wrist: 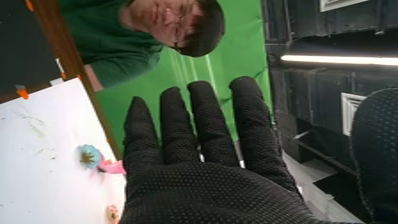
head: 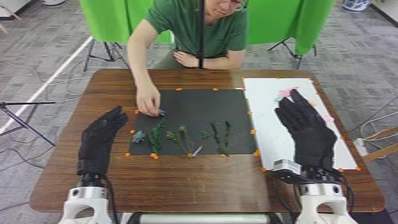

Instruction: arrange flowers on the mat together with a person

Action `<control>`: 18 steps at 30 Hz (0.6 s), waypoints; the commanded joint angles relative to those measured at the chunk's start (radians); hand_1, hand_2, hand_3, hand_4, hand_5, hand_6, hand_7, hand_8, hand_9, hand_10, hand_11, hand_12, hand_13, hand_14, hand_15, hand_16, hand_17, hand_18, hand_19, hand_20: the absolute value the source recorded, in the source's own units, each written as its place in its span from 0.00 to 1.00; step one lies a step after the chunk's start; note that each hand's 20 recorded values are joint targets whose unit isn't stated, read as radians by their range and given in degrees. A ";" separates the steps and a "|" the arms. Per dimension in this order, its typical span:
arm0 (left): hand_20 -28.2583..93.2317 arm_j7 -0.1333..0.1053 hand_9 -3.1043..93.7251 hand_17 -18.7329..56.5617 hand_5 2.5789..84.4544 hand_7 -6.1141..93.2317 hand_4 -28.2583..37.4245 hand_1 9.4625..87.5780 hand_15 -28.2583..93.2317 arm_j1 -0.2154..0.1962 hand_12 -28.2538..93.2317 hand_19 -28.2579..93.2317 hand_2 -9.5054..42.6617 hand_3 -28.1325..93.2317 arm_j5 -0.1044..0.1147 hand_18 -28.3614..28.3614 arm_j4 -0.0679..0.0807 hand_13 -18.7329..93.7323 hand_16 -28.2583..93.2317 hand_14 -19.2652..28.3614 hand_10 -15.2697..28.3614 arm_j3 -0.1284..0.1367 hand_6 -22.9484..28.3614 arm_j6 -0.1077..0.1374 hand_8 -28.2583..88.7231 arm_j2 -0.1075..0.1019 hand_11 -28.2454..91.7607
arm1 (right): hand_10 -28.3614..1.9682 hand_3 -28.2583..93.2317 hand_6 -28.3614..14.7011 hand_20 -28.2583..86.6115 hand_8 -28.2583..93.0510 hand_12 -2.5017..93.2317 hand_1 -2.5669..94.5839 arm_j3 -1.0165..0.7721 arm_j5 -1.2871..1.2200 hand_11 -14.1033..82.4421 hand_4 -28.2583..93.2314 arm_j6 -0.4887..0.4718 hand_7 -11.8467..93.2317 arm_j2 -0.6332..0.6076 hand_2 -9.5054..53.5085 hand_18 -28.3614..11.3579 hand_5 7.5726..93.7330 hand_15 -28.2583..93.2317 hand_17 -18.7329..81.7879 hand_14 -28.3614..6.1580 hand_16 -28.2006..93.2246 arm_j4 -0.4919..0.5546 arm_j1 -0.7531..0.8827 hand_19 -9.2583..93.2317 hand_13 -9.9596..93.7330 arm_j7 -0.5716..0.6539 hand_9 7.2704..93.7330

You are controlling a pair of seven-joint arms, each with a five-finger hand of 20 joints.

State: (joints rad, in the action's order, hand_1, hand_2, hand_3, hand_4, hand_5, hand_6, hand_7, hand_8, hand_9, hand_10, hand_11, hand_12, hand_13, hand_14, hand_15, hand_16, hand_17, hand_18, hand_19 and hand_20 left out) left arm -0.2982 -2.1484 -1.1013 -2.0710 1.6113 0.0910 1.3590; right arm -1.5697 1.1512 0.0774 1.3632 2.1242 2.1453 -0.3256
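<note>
In the head view my left hand (head: 102, 137) is over the table left of the black mat (head: 200, 107), fingers partly bent, holding nothing. My right hand (head: 306, 127) is above the white sheet (head: 271, 107), open; in the right wrist view the right hand (wrist: 209, 187) has its fingers extended. A person's hand is at a small blue flower (head: 160, 113) on the mat's left part. Below it lie another blue flower (head: 138, 136), green stems (head: 156, 137) and several sprigs (head: 219, 134). A pink flower (head: 286, 93) lies on the sheet; the right wrist view shows a blue flower (wrist: 90, 156) beside a pink one (wrist: 112, 167).
Orange tape pieces (head: 155, 156) mark the edges of mat and sheet on the brown table (head: 213, 187). The person leans over the far edge, the other arm resting there. Green screens (head: 293, 25) stand behind.
</note>
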 commanded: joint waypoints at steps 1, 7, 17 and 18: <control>0.38 0.001 0.50 0.37 0.55 0.19 0.12 0.22 0.32 -0.015 0.34 0.26 0.16 0.78 0.002 0.66 -0.005 0.48 0.23 0.71 0.65 0.004 0.51 0.003 0.18 0.005 0.37 | 0.50 0.89 0.65 0.46 0.15 0.11 0.09 0.004 0.000 0.18 0.07 0.019 0.21 -0.004 0.21 0.44 0.36 0.30 0.34 0.49 0.30 0.008 0.015 0.11 0.36 -0.017 0.34; 0.38 0.005 0.50 0.37 0.55 0.19 0.12 0.22 0.32 -0.021 0.34 0.26 0.16 0.79 0.004 0.66 -0.006 0.48 0.23 0.71 0.65 0.004 0.51 0.008 0.18 0.010 0.37 | 0.54 0.90 0.65 0.47 0.15 0.11 0.09 0.005 0.002 0.17 0.07 0.032 0.21 -0.004 0.20 0.43 0.36 0.31 0.34 0.53 0.30 0.010 0.024 0.12 0.36 -0.022 0.31; 0.38 0.006 0.50 0.37 0.55 0.20 0.12 0.22 0.32 -0.032 0.34 0.26 0.16 0.78 0.004 0.66 -0.012 0.48 0.23 0.71 0.65 0.007 0.51 0.019 0.18 0.012 0.37 | 0.52 0.87 0.64 0.49 0.15 0.13 0.20 -0.133 0.373 0.18 0.08 0.170 0.22 -0.156 0.06 0.41 0.36 0.32 0.37 0.53 0.31 0.011 -0.095 0.18 0.39 0.110 0.32; 0.38 0.005 0.50 0.37 0.55 0.20 0.12 0.22 0.32 -0.034 0.34 0.26 0.16 0.78 0.004 0.66 -0.013 0.48 0.23 0.71 0.65 0.007 0.51 0.023 0.18 0.012 0.37 | 0.52 0.87 0.64 0.50 0.15 0.13 0.21 -0.163 0.478 0.18 0.08 0.165 0.23 -0.186 0.05 0.40 0.36 0.33 0.37 0.52 0.32 0.002 -0.116 0.20 0.40 0.146 0.32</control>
State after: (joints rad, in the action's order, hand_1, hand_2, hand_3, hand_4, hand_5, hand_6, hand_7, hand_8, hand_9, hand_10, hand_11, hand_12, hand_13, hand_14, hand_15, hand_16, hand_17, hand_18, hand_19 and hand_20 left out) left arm -0.2978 -2.1622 -1.1012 -2.0794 1.6143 0.0958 1.3625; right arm -1.5942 1.2109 0.1210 1.3377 2.1256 2.1443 -0.3249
